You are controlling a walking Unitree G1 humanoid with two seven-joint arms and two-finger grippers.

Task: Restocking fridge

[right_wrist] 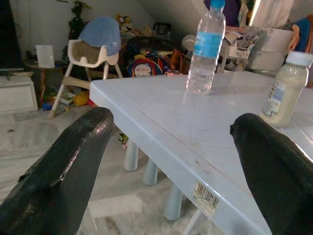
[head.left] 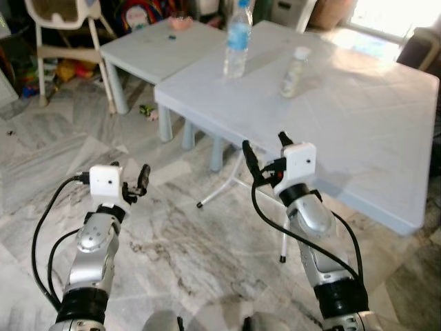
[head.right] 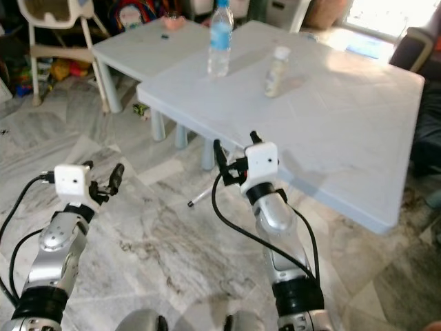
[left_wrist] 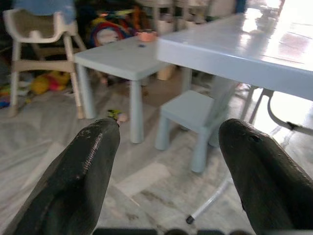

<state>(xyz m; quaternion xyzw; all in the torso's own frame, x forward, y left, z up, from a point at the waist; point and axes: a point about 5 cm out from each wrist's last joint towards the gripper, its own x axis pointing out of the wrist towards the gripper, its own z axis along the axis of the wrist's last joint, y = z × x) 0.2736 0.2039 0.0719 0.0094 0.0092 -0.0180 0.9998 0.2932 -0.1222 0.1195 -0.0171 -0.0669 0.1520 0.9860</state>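
Two silver arms reach forward in the left eye view. The left gripper (head.left: 138, 181) hangs over bare marble floor (head.left: 172, 255), short of the table, fingers spread and holding nothing. The right gripper (head.left: 265, 153) is raised at the near edge of the large pale blue table (head.left: 358, 131), its fingers parted and empty. Beyond the right gripper, well apart from it, a clear water bottle (head.left: 236, 40) stands upright on the tabletop; a milky white bottle (head.left: 295, 72) stands near it, further toward the right arm's side.

From the right eye view the same layout shows, with the smaller blue table (head.right: 138, 45) standing past the large one's far corner and open floor between the two arms.

Along the left wrist view, the two black fingers (left_wrist: 83, 171) frame a gap through which a small blue stool (left_wrist: 190, 110) stands under the large table's edge.

Through the right wrist view, the fingers (right_wrist: 63, 166) are wide apart; the water bottle (right_wrist: 204, 49) and white bottle (right_wrist: 286, 88) stand ahead on the tabletop, the table's edge just before the fingertips.
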